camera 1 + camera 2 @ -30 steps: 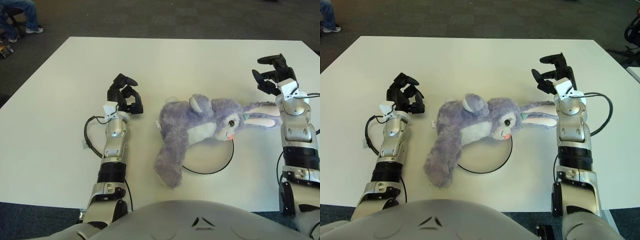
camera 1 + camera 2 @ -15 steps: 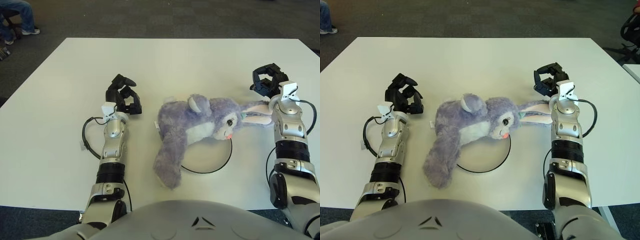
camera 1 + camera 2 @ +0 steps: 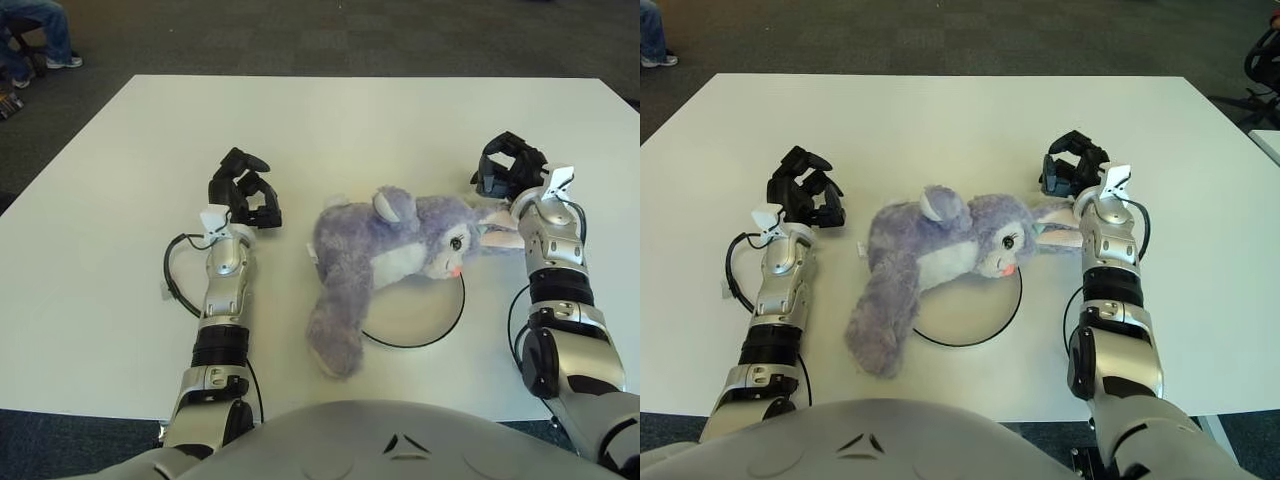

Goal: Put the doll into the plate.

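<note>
White table (image 3: 400, 120), seen from the robot's head. Purple plush bunny doll (image 3: 385, 255) lies on its side across the far-left part of a white plate with a black rim (image 3: 425, 318). Its head and white belly overlap the plate's upper-left rim; the rump and one long limb hang off to the left, the limb reaching down onto the bare table. The face with its pink nose points toward the near side. Pink-lined ears stretch right, toward the right wrist. Most of the plate's near-right part shows bare. So the doll is partly on the plate, not fully inside it.

Right hand (image 3: 508, 168) is at the far right end of the doll, just above the ear tips, black fingers curled inward. Cannot tell if the fingers pinch an ear or just sit beside it; the ears run under or behind the wrist and the contact is hidden. The right forearm runs down the right edge of the view, with a black cable looping beside it.

Left hand (image 3: 245, 190) shows to the left of the doll, apart from it, fingers curled in a loose fist and gripping nothing. A black cable loops on the table beside the left forearm.

Dark carpet beyond the table; a person's legs in jeans (image 3: 45, 30) at the top-left corner.
</note>
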